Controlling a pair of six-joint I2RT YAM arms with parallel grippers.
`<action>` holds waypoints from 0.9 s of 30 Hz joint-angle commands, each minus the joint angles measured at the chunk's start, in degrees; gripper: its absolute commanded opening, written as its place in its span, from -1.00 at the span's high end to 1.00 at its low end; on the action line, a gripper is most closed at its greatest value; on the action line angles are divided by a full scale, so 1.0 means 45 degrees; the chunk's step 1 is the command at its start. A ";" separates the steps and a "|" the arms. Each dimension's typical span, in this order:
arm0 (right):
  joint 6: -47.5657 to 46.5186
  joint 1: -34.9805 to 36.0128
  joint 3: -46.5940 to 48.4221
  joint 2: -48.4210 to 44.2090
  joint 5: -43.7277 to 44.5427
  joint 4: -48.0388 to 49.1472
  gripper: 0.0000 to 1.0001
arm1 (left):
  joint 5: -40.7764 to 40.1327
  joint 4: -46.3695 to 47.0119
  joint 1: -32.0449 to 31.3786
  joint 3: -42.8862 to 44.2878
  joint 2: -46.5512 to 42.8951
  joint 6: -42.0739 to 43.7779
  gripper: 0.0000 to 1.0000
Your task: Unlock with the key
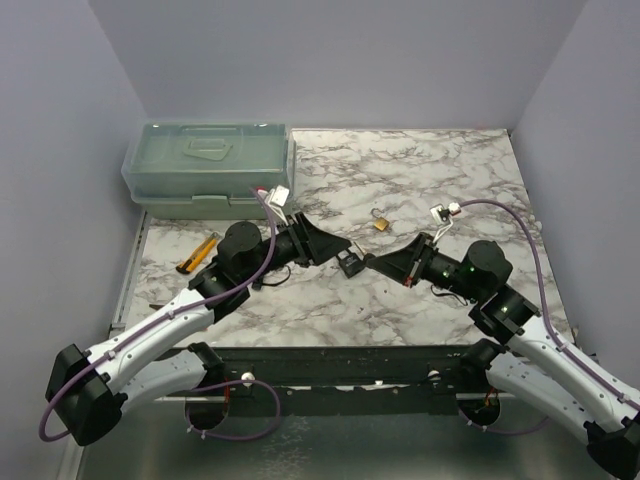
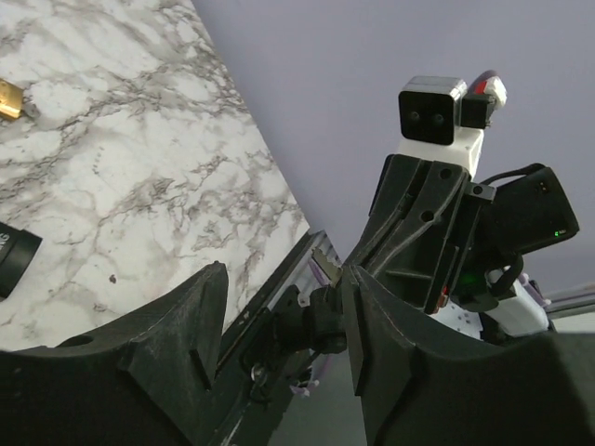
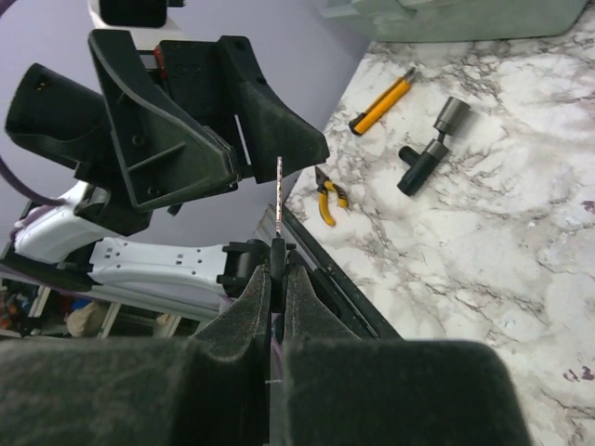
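Note:
My right gripper [image 3: 277, 267] is shut on the key [image 3: 280, 190]. Its black head is pinched between the jaws and the thin metal blade sticks out past the fingertips. Both grippers meet above the table's near middle, the right gripper [image 1: 374, 262] pointing left and the left gripper [image 1: 345, 246] pointing right. My left gripper [image 2: 288, 271] stands open, and the key's blade [image 2: 327, 265] shows just by its right fingertip. A small brass padlock [image 1: 381, 222] lies on the marble beyond both grippers; it also shows at the far left of the left wrist view [image 2: 9, 98].
A black T-shaped piece [image 3: 426, 149] lies on the marble table [image 1: 440, 180] beneath the grippers. Yellow-handled pliers [image 3: 327, 197] and a yellow-handled tool [image 1: 197, 254] lie near the left edge. A translucent green toolbox [image 1: 205, 165] stands at the back left. Grey walls close in three sides.

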 commanded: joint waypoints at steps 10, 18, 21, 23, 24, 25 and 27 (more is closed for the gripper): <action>0.0660 0.0048 0.0166 0.0119 -0.0727 0.1134 0.99 | 0.1340 0.2269 0.0034 0.0216 0.0424 -0.0280 -0.07; 0.0704 0.0032 0.0018 0.0363 -0.1203 0.1636 0.99 | 0.1551 0.2898 0.0009 0.0402 0.1330 -0.0501 0.10; 0.0649 0.0030 -0.0078 0.0399 -0.1330 0.1815 0.99 | 0.1910 0.2966 0.0017 0.0751 0.1792 -0.0589 0.35; 0.0543 0.0032 -0.0108 0.0459 -0.1305 0.1798 0.99 | 0.2132 0.2991 0.0013 0.0916 0.2054 -0.0776 0.74; 0.0504 0.0023 -0.0127 0.0508 -0.1247 0.1786 0.99 | 0.2167 0.2992 0.0009 0.0978 0.2158 -0.0902 0.96; 0.0433 0.0032 -0.0130 0.0534 -0.1186 0.1787 0.99 | 0.2056 0.2931 0.0001 0.0984 0.2222 -0.1132 1.00; 0.0273 0.0029 -0.0130 0.0589 -0.0884 0.1744 0.99 | 0.1544 0.2529 0.0023 0.0869 0.2201 -0.1690 1.00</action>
